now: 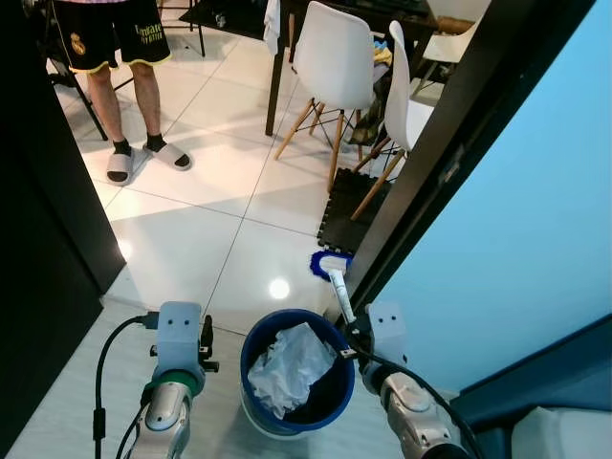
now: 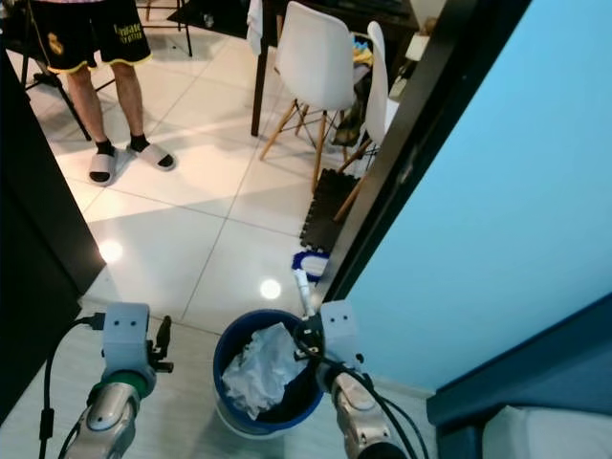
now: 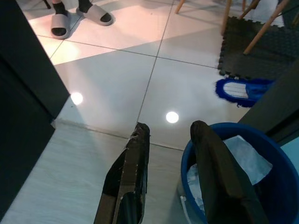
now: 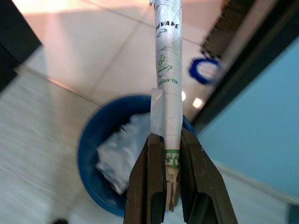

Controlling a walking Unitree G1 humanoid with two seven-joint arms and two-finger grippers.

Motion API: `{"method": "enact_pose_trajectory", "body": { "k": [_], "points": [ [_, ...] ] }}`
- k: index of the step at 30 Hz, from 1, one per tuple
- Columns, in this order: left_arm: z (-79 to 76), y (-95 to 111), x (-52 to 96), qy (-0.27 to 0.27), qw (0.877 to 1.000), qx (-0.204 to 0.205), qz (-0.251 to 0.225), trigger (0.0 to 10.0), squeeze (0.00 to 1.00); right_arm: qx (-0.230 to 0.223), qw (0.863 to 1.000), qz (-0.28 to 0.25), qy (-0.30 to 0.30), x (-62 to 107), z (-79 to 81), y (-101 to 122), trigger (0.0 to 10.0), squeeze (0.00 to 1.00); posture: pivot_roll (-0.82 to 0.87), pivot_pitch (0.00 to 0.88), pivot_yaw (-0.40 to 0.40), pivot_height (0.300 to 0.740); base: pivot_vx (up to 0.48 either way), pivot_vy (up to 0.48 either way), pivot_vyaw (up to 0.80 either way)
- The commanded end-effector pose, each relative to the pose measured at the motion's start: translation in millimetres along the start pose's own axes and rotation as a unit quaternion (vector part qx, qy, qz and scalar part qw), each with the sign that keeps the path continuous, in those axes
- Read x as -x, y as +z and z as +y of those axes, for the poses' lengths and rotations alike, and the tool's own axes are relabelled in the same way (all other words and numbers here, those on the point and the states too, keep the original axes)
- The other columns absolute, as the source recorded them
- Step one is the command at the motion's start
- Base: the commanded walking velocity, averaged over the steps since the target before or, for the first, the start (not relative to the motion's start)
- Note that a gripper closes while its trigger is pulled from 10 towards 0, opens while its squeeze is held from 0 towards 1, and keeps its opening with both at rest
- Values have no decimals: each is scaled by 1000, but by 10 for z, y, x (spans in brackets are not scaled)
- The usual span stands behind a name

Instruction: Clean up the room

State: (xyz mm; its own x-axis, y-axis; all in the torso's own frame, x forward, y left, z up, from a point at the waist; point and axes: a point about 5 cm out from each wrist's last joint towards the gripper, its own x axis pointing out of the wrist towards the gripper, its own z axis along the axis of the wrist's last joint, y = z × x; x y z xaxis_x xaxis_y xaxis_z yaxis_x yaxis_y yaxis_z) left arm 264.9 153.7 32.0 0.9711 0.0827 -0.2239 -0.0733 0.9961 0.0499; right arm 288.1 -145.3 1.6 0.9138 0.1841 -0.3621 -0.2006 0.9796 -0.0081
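A blue bin (image 1: 330, 397) stands on the floor right in front of me, with crumpled white paper (image 1: 287, 368) inside. My right gripper (image 4: 170, 137) is shut on a rolled white paper tube with green print (image 4: 167, 70). It holds the tube upright over the bin's right rim, where the tube (image 1: 340, 292) also shows in the left eye view. My left gripper (image 3: 170, 125) is open and holds nothing, just left of the bin (image 3: 275, 154); I see it as well in the left eye view (image 1: 206, 339).
A blue and white mop head (image 1: 328, 262) lies beyond the bin by a dark door frame (image 1: 449, 163). Behind it are a black foam mat (image 1: 346, 212), white chairs (image 1: 335, 57) and a dark table. A person (image 1: 120, 57) in slippers stands far left. Dark furniture (image 1: 38, 239) flanks my left.
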Motion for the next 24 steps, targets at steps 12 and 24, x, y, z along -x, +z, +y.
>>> {"method": "enact_pose_trajectory", "body": {
  "k": [12, 24],
  "points": [
    [-42, -90, 36, -6, 1000, -3, 21, 10000, 0, 19, 999, 47, 11, 51, 1, -178, 10000, 0, 42, 69, -53, 740, 0, 0, 0],
    [-38, -99, 47, -6, 1000, -3, 21, 10000, 0, -35, 998, 33, 43, 55, 141, -188, 10000, 1000, 42, 63, -51, 740, 0, 0, 0]
  ]
}}
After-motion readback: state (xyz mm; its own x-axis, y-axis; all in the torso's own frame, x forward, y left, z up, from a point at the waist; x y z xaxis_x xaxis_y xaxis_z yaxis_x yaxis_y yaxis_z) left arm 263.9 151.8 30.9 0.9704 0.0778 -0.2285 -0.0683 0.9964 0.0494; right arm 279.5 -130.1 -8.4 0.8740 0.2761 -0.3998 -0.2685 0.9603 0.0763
